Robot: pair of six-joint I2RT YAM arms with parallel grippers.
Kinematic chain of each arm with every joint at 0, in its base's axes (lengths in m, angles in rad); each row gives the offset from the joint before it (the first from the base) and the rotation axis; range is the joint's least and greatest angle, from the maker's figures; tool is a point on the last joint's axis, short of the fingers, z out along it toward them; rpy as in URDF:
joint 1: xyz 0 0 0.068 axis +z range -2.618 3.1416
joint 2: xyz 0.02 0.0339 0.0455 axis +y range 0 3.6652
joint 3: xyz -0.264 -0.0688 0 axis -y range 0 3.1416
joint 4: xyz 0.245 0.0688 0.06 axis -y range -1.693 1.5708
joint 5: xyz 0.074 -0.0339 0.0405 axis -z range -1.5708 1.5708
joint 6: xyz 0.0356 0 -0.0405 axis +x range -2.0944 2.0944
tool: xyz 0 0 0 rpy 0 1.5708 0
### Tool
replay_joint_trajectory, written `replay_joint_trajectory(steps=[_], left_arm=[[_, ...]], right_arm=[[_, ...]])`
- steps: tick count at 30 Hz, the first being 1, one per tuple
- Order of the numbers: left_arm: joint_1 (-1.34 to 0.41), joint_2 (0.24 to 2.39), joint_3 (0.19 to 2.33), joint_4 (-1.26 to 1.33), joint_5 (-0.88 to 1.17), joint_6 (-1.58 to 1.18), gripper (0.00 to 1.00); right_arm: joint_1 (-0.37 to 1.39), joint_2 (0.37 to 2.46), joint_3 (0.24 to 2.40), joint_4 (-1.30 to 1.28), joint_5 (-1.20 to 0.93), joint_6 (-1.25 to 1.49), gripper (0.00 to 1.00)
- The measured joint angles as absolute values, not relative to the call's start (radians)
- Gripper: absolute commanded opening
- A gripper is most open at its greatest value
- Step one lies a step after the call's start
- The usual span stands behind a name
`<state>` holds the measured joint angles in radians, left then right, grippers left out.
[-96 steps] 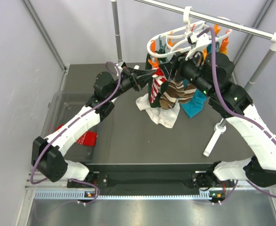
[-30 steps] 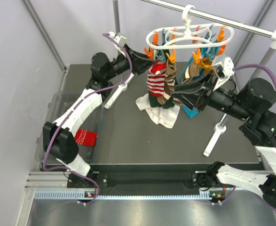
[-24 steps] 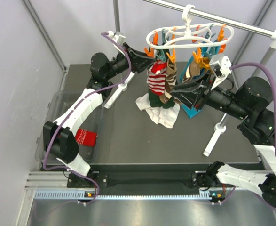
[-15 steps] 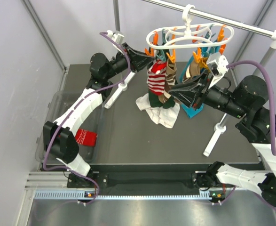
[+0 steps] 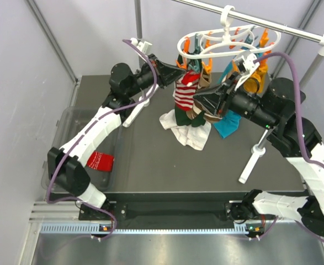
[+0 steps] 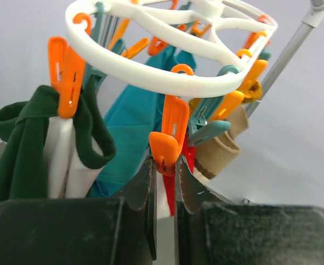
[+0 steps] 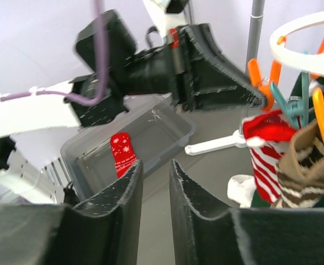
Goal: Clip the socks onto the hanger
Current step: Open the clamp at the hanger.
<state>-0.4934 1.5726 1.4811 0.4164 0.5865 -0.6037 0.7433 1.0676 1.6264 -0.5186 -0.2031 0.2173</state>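
The white hanger (image 5: 228, 41) hangs by its hook from the rail, with socks pegged round it. My left gripper (image 5: 179, 70) (image 6: 164, 163) is shut on an orange clip (image 6: 170, 138), squeezing its lower end. A red-and-white striped sock (image 5: 184, 91) (image 7: 266, 160) hangs at that clip, its red edge (image 6: 170, 193) between the fingers. A brown-and-cream striped sock (image 7: 305, 165) hangs beside it, and a mustard sock (image 5: 254, 84) further right. My right gripper (image 5: 197, 99) (image 7: 154, 165) is open and holds nothing, close beside the striped socks.
The grey rail (image 5: 272, 22) runs above. White poles (image 5: 253, 160) (image 5: 134, 113) lie on the dark table. A clear bin (image 5: 79, 138) at the left holds a red patterned sock (image 5: 101, 161). White cloth (image 5: 186, 132) and a teal sock (image 5: 228, 124) lie below the hanger.
My right gripper has moved left toward the striped socks. The left gripper has pushed right onto the orange clip, and the hanger has swung slightly right.
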Motion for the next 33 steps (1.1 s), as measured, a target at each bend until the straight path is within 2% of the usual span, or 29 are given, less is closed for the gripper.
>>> replay_joint_trajectory(steps=[8,12,23,33], left_arm=[[-0.679,1.407,1.471,0.221,0.403,-0.436,0.0],[-0.738,1.354,1.465,0.171,0.331,-0.373,0.0],[-0.865,1.354,1.477,0.018,0.139,-0.234,0.0],[-0.883,1.388,1.565,-0.091,0.046,-0.177,0.0]], right_arm=[[0.744,1.142,1.738,-0.558,-0.131,0.253,0.32],[0.744,1.166,1.792,-0.572,-0.096,0.273,0.4],[0.744,1.291,1.985,-0.694,-0.004,0.31,0.45],[0.744,1.296,1.954,-0.745,0.004,0.311,0.49]])
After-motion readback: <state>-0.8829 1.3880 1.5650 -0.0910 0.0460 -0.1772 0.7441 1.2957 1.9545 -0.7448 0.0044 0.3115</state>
